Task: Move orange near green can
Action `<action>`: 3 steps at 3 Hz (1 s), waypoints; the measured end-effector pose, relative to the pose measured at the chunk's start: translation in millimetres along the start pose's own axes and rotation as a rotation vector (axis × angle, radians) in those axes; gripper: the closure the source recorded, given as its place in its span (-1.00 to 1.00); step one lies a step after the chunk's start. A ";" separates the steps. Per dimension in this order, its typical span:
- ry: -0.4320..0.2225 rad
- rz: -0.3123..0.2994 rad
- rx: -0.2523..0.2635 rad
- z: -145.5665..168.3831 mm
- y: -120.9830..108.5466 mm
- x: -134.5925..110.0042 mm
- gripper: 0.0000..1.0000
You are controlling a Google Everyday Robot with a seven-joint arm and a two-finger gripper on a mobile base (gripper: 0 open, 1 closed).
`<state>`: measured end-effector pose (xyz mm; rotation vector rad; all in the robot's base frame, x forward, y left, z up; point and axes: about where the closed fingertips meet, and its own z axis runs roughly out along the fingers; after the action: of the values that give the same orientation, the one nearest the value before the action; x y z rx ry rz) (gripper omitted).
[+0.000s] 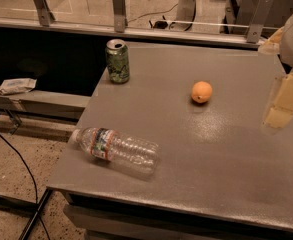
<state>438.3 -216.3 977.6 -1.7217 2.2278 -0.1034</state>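
The orange (201, 92) sits on the grey table (186, 149), right of centre. The green can (117, 61) stands upright near the table's far left corner, well to the left of the orange. My gripper (282, 104) is at the right edge of the view, above the table and to the right of the orange, apart from it. It holds nothing that I can see.
A clear plastic bottle (117, 147) lies on its side near the table's front left edge. A glass railing with metal posts (118, 9) runs behind the table. A white packet (17, 85) lies on a ledge at the left. The table's left edge drops to the floor.
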 end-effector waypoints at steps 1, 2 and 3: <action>-0.002 0.000 0.002 -0.1 -0.5 -0.5 -1.00; -0.027 -0.002 -0.015 31.6 -25.4 -15.3 -1.00; -0.096 0.001 -0.040 78.9 -65.3 -42.9 -1.00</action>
<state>531.8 -182.1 928.4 -1.7088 2.1757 0.0241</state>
